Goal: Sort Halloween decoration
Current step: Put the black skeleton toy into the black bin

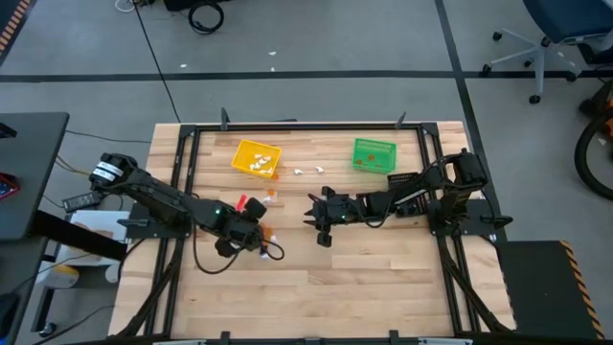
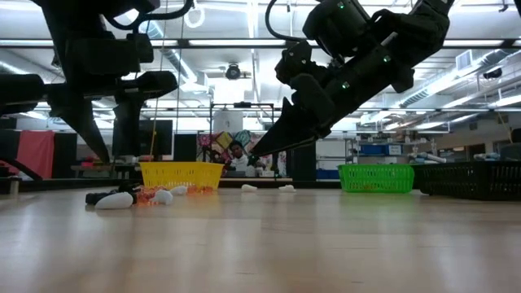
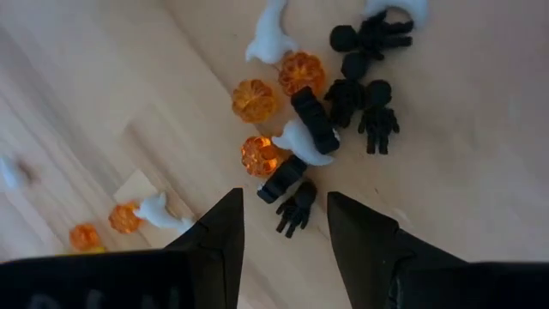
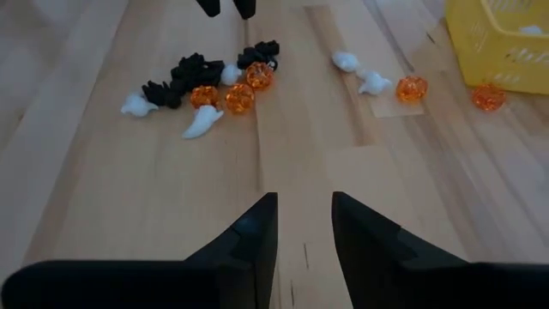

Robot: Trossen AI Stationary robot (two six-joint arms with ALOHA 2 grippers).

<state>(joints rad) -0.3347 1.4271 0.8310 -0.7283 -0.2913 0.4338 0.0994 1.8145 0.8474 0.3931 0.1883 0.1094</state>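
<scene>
The Halloween decoration lies loose on the wooden table as a small pile (image 3: 309, 129) of black figures, clear orange pumpkins and white ghosts, also seen in the right wrist view as the pile (image 4: 210, 81). My left gripper (image 3: 283, 202) hangs open just above the pile's near edge, pointing steeply down, and a black figure (image 3: 296, 209) lies just beyond its fingertips. My right gripper (image 4: 304, 202) is open, slants down above bare wood and faces the pile from the table's right. In the high view the left gripper (image 1: 255, 233) and right gripper (image 1: 312, 213) stand near the table's middle.
A yellow bin (image 1: 257, 158) holding white pieces and a green bin (image 1: 374, 155) stand at the far side. A few white ghosts (image 1: 306, 171) lie between them, and stray pumpkins (image 4: 412, 87) lie near the yellow bin. A black bin (image 2: 476, 181) shows at the right.
</scene>
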